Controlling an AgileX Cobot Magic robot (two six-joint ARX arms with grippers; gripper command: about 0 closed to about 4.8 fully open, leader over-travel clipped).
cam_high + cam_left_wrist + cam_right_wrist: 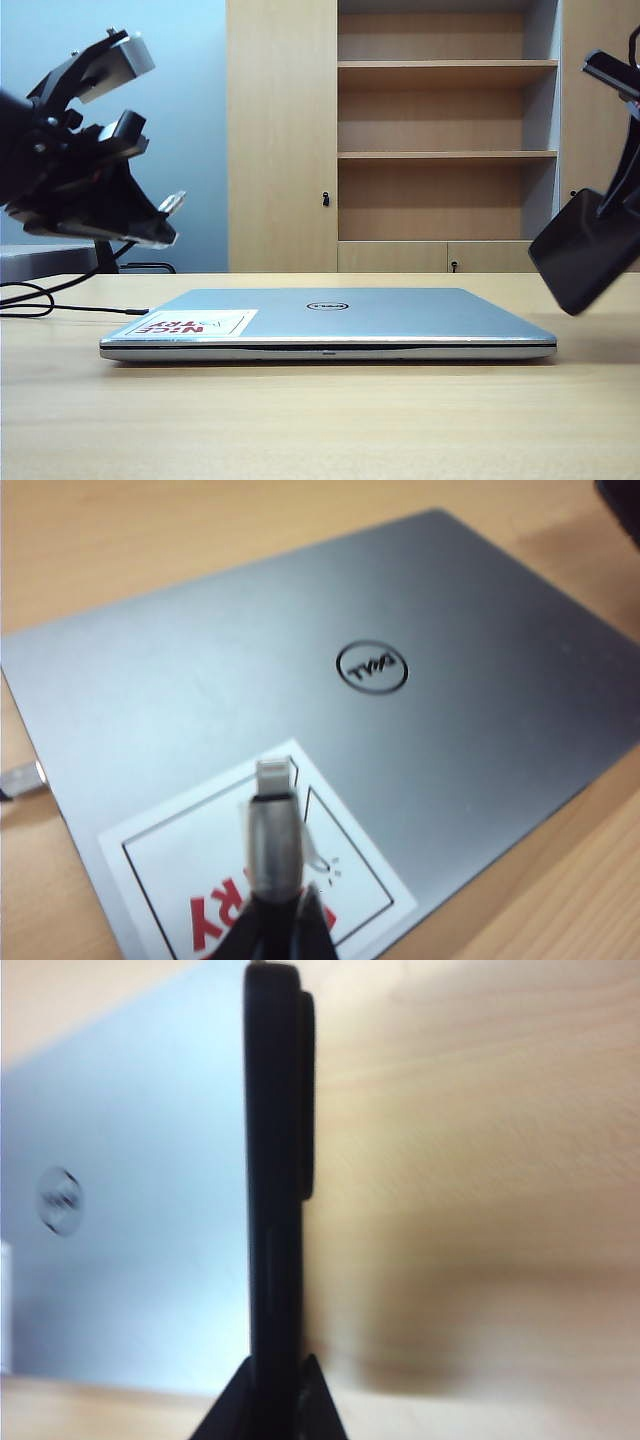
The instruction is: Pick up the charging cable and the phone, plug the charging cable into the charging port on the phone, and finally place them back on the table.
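Exterior view shows one closed silver laptop (330, 320) lying flat in the middle of the table (320, 420), with a round logo on its smooth metal lid and a white sticker (190, 324) with red letters near its left corner. The table is pale wood grain, wide and matt. Behind it stands a tall wooden cabinet (445, 135) with three open shelves, and a light blue wall is on the left.

Two black arms are raised above the table, one at each side. The left gripper (165, 222) hangs over the left end of the laptop, and its fingers are pressed together on the cable (272, 830). The plug is a short grey metal cylinder with a small flat silver tip, and it points away from the gripper up and to the right, above the lid. The thin black cord runs on the table in loops at the far left (40, 300).

The right gripper (272, 1385) is up at the right side, past the right end of the laptop, and it pinches the phone (585, 250). The phone is one thin, flat, black rectangle with rounded corners. It hangs tilted in the air, not touching the table. From the right wrist view I see only its narrow edge, dark and smooth, with a long raised part on one side. The port I cannot make out.

The plug and the phone are well apart.
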